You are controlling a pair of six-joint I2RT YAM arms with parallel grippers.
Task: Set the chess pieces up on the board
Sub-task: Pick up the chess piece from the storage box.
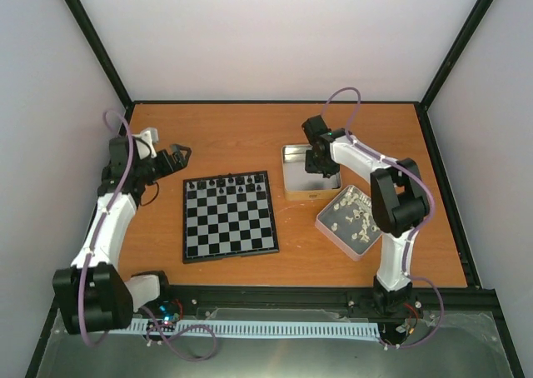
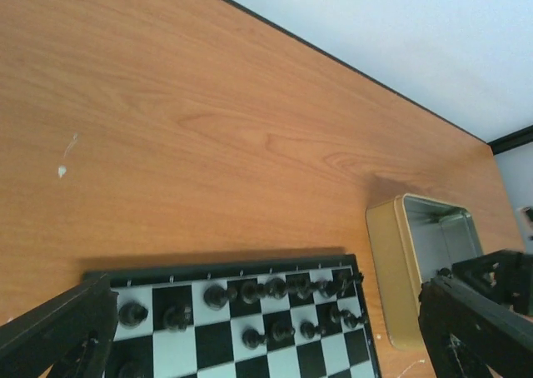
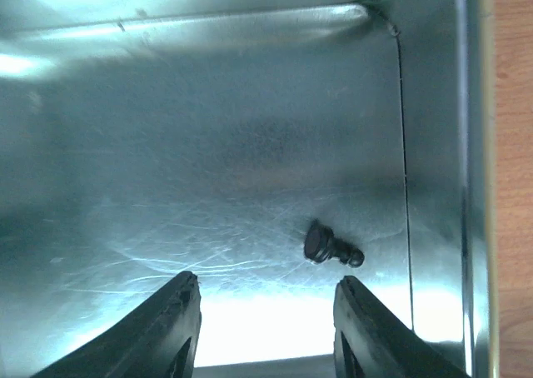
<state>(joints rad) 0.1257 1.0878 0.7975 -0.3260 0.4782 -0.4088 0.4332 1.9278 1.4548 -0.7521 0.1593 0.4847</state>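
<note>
The board (image 1: 233, 228) lies in the middle of the table, with black chess pieces (image 1: 229, 182) standing along its two far rows. In the left wrist view those chess pieces (image 2: 275, 288) are seen near the board's (image 2: 225, 270) far edge. My left gripper (image 1: 179, 157) hovers open beyond the board's far left corner, empty. My right gripper (image 1: 321, 166) reaches down into a metal tin (image 1: 312, 193). In the right wrist view one black chess piece (image 3: 331, 246) lies on its side on the tin's floor (image 3: 250, 103), just ahead of the right fingertip (image 3: 358, 311). That gripper (image 3: 266, 290) is open and holds nothing.
A second shallow tin (image 1: 326, 226) holding several cream-white pieces (image 1: 354, 211) sits right of the board, in front of the first tin. The gold-sided tin (image 2: 387, 261) stands close to the board's far right corner. Black frame rails edge the table.
</note>
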